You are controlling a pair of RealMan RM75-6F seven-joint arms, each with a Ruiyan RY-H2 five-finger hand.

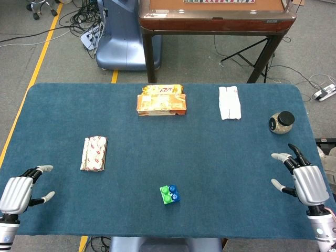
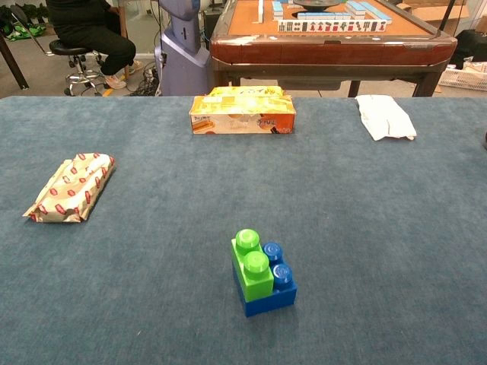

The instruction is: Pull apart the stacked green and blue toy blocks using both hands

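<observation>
The stacked toy blocks (image 1: 169, 194) sit near the table's front edge, centre. In the chest view the green block (image 2: 252, 265) is pressed onto the left part of the blue block (image 2: 272, 291), whose studs show to the right. My left hand (image 1: 21, 191) is held above the front left corner, fingers apart, holding nothing. Over at the right edge, my right hand (image 1: 303, 178) is likewise spread and empty. Both hands are far from the blocks. Neither hand shows in the chest view.
A patterned snack packet (image 1: 94, 153) lies left of centre. At the back stands an orange-yellow box (image 1: 161, 100), with a white cloth (image 1: 229, 102) to its right. A dark-lidded jar (image 1: 281, 122) lies near the right edge, just beyond my right hand.
</observation>
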